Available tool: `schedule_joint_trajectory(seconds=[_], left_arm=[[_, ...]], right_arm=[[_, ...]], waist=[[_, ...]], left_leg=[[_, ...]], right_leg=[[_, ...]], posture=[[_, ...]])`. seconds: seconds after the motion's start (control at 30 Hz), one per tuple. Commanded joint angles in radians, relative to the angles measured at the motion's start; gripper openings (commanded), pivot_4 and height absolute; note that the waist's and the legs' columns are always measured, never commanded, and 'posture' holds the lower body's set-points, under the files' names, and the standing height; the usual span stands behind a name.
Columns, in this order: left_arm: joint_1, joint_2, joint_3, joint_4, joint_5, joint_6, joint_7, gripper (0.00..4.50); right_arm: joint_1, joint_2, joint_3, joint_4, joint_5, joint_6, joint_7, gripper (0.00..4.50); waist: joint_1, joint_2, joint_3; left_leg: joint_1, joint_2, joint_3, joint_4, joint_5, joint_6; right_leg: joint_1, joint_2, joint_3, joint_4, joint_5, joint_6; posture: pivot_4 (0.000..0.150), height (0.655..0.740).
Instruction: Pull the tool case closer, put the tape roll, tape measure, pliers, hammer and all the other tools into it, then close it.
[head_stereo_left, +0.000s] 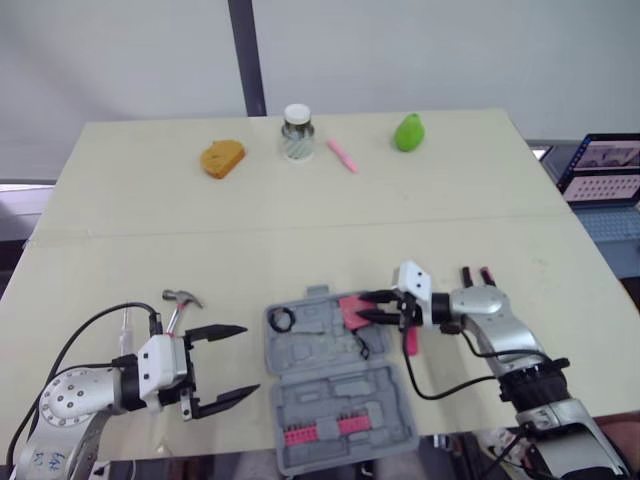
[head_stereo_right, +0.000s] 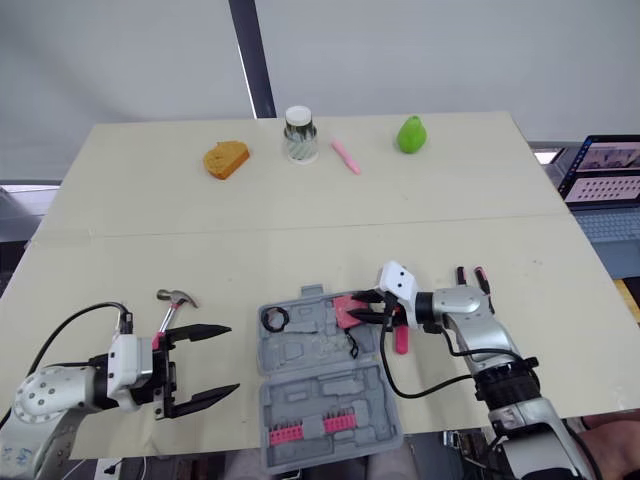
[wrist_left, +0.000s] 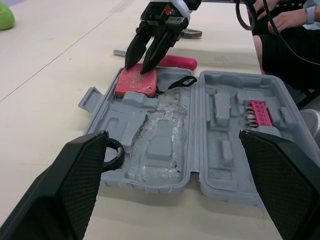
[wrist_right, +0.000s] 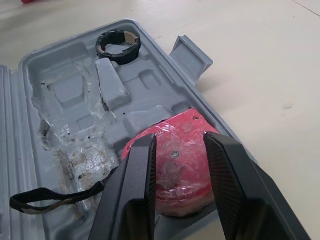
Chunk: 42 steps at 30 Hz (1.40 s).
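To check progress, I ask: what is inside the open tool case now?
In the tool case: the tape roll, the pink bit strip, and the tape measure, gripped by the right hand. What lies under the tape measure is covered.

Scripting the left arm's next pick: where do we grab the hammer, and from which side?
The hammer lies flat on the table, head away from the robot, handle end hidden behind the open left gripper. So probably take the bare shaft just behind the head, from above, spanning its narrow width.
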Motion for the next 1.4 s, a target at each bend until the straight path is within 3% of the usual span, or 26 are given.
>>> schedule_joint_trajectory(seconds=[0.03,1.1,1.3,1.4], left_arm=[[-0.003,0.011,0.02,-0.036,-0.018,0.0,0.001,4.5],[-0.012,0.01,0.037,-0.053,-0.023,0.032,0.005,4.5],[-0.027,-0.002,0.031,-0.058,-0.042,0.053,0.013,4.5],[-0.052,0.002,0.027,-0.042,-0.057,0.066,0.002,4.5]], right_arm=[[0.01,0.016,0.005,0.027,-0.002,-0.016,-0.009,1.6],[0.045,0.036,0.028,0.229,-0.057,-0.188,-0.042,1.6],[0.025,0.025,-0.01,0.149,-0.015,-0.158,-0.045,1.6],[0.019,-0.013,-0.042,0.013,0.024,-0.076,-0.036,1.6]], waist=[[0.0,0.0,0.0],[0.0,-0.003,-0.002],[0.001,-0.003,-0.002],[0.002,-0.001,-0.001]], left_leg=[[0.0,0.0,0.0,0.0,0.0,0.0],[0.008,0.0,-0.003,0.0,0.0,0.0],[0.008,0.0,-0.003,0.0,0.0,0.0],[0.007,0.0,-0.003,0.0,0.0,0.0]], right_leg=[[0.0,0.0,0.0,0.0,0.0,0.0],[0.009,0.0,0.0,-0.001,0.0,0.0],[0.009,0.0,0.0,-0.001,0.0,0.0],[0.009,-0.001,0.001,-0.001,0.0,0.0]], posture=[[0.15,0.695],[0.15,0.695],[0.15,0.695],[0.15,0.695]])
